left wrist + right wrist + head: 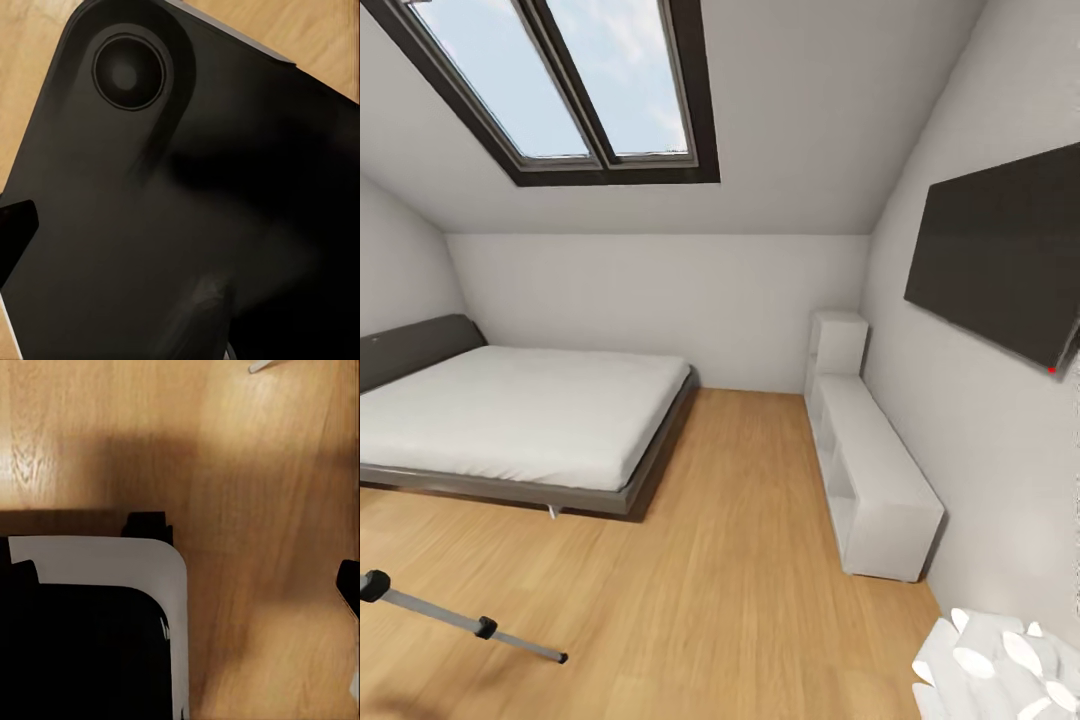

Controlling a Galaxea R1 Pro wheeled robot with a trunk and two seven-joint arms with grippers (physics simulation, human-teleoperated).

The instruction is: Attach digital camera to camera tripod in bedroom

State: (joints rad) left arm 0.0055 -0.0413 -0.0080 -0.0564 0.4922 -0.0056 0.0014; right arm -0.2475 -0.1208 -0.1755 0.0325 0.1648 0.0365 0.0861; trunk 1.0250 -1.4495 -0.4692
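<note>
A slanted silver leg of the camera tripod (430, 606), with black joints and a black foot, reaches in from the lower left of the head view, low over the wood floor. The rest of the tripod is cut off by the picture's edge. The digital camera is out of the head view. In the left wrist view my left gripper (180, 240) hangs close over the digital camera's black rounded housing, with one dark fingertip (15, 229) at the picture's edge. My right gripper (180, 585) hangs over wood floor and a white-and-black panel (112, 562), with a fingertip (349, 585) at each side edge. Nothing lies between either gripper's fingers.
The grey-framed white bed (520, 420) fills the left side of the bedroom. A low white cube shelf (875, 470) runs along the right wall under a black TV (1000, 260). A skylight (570, 80) sits in the sloped ceiling. A white lumpy shape (1000, 665) is at the lower right.
</note>
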